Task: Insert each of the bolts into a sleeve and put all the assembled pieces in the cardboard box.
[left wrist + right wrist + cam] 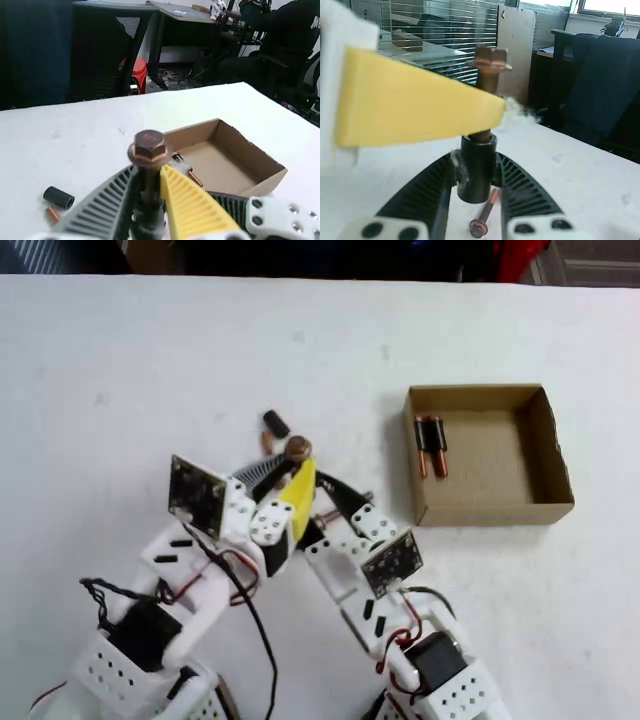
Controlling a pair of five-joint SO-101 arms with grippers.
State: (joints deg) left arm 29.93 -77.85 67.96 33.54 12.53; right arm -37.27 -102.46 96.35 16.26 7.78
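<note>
The left gripper (pixel 149 176) is closed on the shaft of a copper-coloured bolt (pixel 146 148), which sits between its grey finger and its yellow finger (pixel 185 200). The hexagonal head stands above the fingertips. Directly under it, the right gripper (pixel 477 161) clamps a black sleeve (pixel 477 185) upright between its two black fingers. The lower end of the bolt enters the top of the sleeve, but I cannot tell how deep it goes. On the white table (pixel 120 360), just beyond the grippers, a loose sleeve (pixel 276 424) and a loose bolt (pixel 266 443) lie close together. The cardboard box (pixel 545 455) stands near, with two assembled pieces (pixel 431 445) side by side inside.
</note>
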